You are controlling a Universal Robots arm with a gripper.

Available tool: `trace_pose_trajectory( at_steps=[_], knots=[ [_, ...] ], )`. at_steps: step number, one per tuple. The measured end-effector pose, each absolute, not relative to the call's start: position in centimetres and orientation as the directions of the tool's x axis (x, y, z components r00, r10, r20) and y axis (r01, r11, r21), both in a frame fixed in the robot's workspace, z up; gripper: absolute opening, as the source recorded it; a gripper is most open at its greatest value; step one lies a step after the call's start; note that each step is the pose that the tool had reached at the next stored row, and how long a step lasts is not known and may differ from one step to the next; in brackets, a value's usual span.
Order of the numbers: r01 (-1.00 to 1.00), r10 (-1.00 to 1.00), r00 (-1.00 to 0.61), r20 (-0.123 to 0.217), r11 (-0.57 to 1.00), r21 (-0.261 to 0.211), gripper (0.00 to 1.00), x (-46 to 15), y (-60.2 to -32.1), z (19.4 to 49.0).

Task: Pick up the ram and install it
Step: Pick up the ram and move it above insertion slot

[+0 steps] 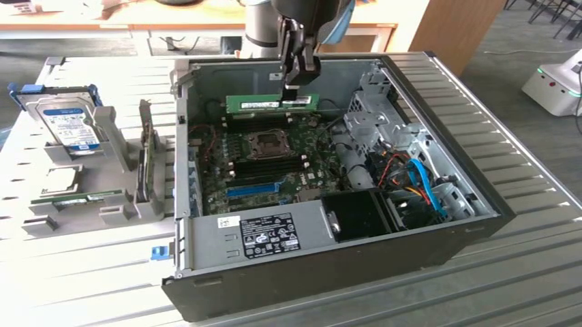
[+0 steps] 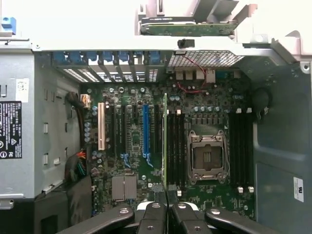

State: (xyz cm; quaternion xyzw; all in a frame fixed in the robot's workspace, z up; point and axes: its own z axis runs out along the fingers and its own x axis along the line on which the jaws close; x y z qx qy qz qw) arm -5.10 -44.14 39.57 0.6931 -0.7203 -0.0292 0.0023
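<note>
Left on the tabletop (image 1: 536, 136), a blue-labelled hard drive (image 1: 71, 122) stands in a grey rack (image 1: 100, 204); in the open black computer case (image 1: 364, 272), the jaws are clamped on the long green ram stick (image 1: 271, 103) above the black memory slots (image 2: 176, 146). Seating it well needs edge alignment and even pressure.

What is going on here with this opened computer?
The robot arm's gripper is shut on the ram, a green memory stick, and holds it on edge inside the open computer case. The stick hangs over the motherboard, close to the black memory slots beside the CPU socket. It does not look seated. A hard drive stands outside the case.
</note>
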Motion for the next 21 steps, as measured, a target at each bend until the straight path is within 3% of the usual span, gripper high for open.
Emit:
trace_pose_trajectory(
  at_steps=[21],
  knots=[
    [-0.998, -0.999, -0.039, -0.037, 0.037, 0.045, 0.12, -5.1, -42.3, 39.5]
  ],
)
